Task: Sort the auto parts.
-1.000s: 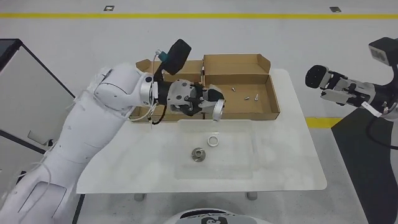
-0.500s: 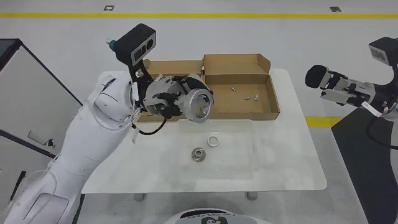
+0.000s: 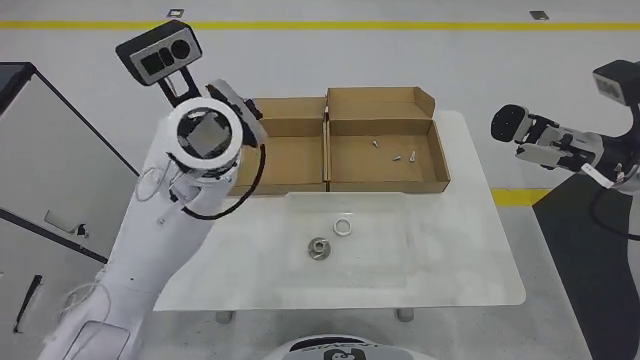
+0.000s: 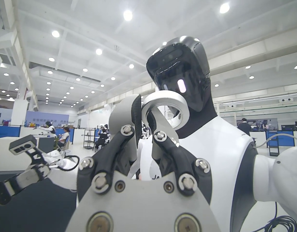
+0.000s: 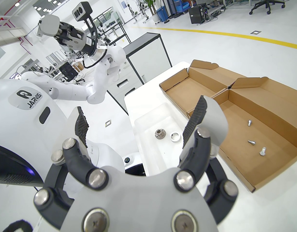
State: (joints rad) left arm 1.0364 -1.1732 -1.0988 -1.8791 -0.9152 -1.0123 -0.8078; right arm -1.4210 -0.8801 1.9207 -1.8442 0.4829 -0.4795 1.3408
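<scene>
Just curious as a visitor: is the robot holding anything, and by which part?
The left gripper pinches a metal ring by its wall, one finger inside, one outside. The right gripper is open, empty.

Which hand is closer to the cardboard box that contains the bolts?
Right, it seems. The right hand is open beside the table, past that box's far side. The left hand, shut on a silver ring, is high up at the table's other end.
</scene>
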